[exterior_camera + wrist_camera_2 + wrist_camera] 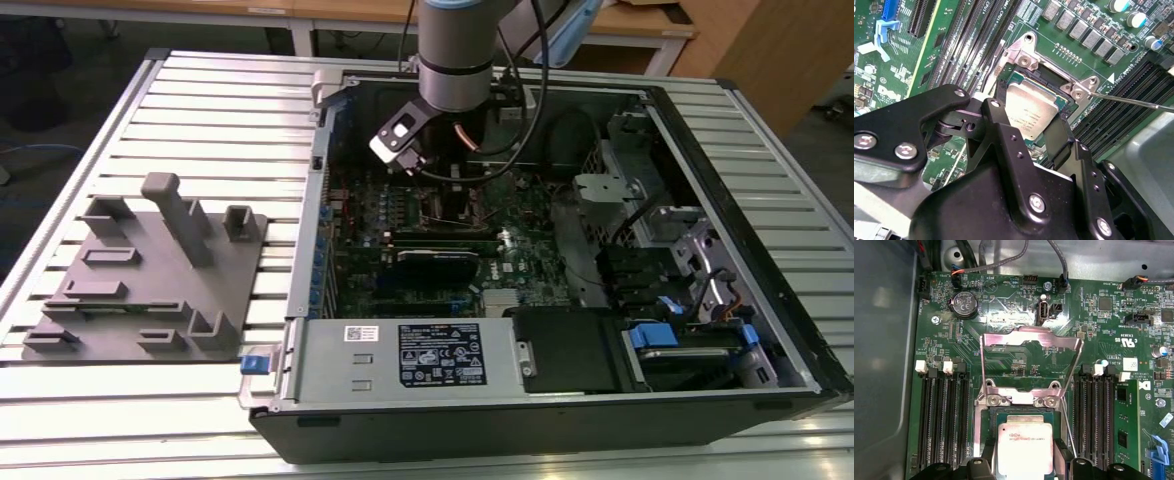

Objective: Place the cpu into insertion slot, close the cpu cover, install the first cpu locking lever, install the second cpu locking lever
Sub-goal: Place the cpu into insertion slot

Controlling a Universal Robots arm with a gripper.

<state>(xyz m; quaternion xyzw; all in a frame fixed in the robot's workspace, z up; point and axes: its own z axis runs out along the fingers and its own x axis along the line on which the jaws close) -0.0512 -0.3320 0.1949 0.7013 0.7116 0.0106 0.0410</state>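
Note:
The cpu, a flat silver square, lies level in the insertion slot on the green board. My gripper straddles it, one black finger against each of two opposite edges, shut on the chip. In the first wrist view the cpu sits between the fingers, and the cpu cover stands raised on its hinge behind the slot. A thin locking lever sticks out free beside the socket. The exterior view has the gripper low inside the open computer case.
Black memory slots run along both sides of the socket. Cables and drive bays crowd the case on the exterior view's right. A grey fixture block stands on the slatted table at the exterior view's left.

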